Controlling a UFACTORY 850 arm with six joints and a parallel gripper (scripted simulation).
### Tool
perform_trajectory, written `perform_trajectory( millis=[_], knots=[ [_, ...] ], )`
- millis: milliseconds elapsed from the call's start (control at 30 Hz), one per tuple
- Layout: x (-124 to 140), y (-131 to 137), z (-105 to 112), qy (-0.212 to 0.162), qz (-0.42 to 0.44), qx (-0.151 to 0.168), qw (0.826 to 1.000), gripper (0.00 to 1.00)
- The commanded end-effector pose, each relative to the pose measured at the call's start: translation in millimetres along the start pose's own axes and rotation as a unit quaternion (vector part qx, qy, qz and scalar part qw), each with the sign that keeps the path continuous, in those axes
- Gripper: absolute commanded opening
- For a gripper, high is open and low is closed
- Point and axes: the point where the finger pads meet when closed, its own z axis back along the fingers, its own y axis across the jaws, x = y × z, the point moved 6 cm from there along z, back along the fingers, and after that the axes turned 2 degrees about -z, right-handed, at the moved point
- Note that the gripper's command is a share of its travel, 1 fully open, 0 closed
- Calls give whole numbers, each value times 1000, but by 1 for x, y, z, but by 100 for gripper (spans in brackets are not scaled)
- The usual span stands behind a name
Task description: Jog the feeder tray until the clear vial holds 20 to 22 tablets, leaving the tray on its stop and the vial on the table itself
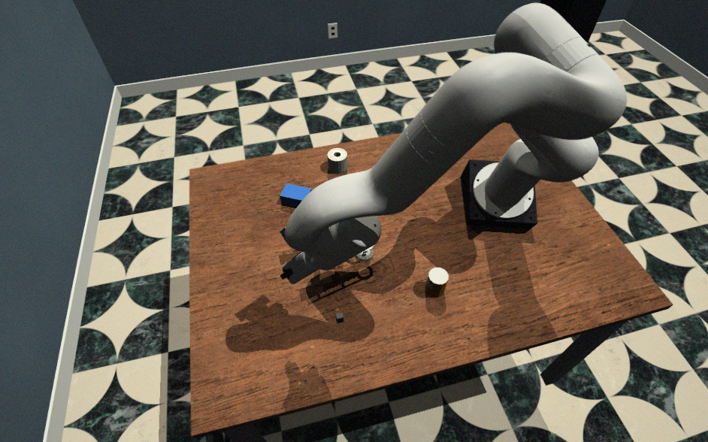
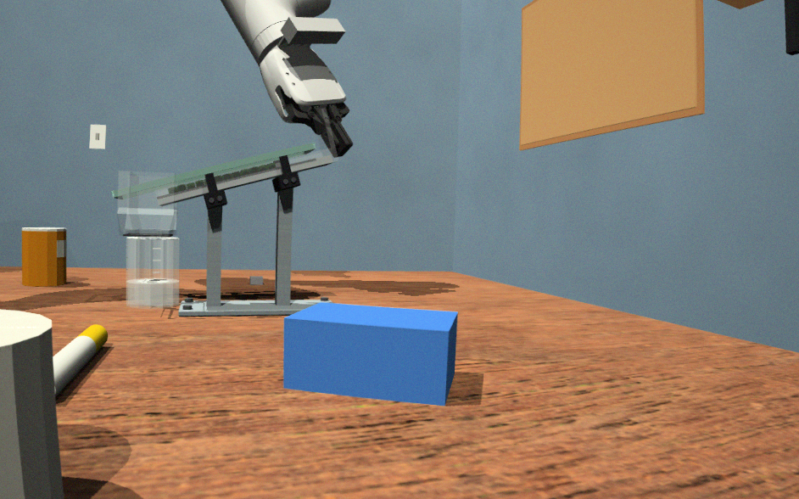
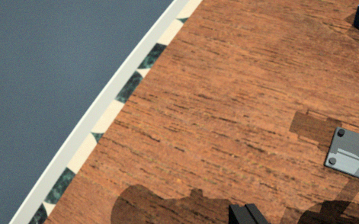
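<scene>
The feeder tray slopes on its grey stand, low end at the left and raised end at the right. Small green tablets lie along it. My gripper is shut and empty, with its fingertips in the air clear of the tray's raised end. The clear vial stands upright on the table under the low end, below a clear funnel, with a white layer at its bottom. In the top view my arm hides the tray; the vial's rim shows beside the gripper. The wrist view shows the shut fingertips and the stand's baseplate.
A blue block lies in front of the stand. A white hollow cylinder and a yellow-tipped marker are at the near left. An orange bottle stands far left. A small dark cube lies near the table's front. The arm's base is at the right.
</scene>
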Motion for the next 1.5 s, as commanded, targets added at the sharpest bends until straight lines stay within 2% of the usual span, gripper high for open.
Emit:
perform_trajectory(
  millis=[0,33,167,200,300,333,400,433,500,533,567,600,633,667,700,833,1267,1467],
  knots=[
    [3,8,5,2,-13,22,1000,0],
    [12,32,14,13,-37,53,998,0],
    [12,32,14,13,-37,53,998,0],
    [20,54,22,22,-60,84,994,0],
    [20,54,22,22,-60,84,994,0],
    [28,76,31,32,-79,113,990,0],
    [28,76,31,32,-79,113,990,0],
    [35,96,40,40,-95,140,985,0],
    [35,96,40,40,-95,140,985,0],
    [41,114,48,47,-109,165,979,0],
    [41,114,48,47,-109,165,979,0],
    [46,130,55,53,-121,186,974,0],
    [46,130,55,53,-121,186,974,0],
    [50,143,61,58,-130,204,969,0],
    [50,143,61,58,-130,204,969,0],
    [60,172,76,68,-149,242,956,0],
    [61,176,75,70,-151,246,955,0],
    [70,187,48,71,-151,246,955,0]
  ],
)
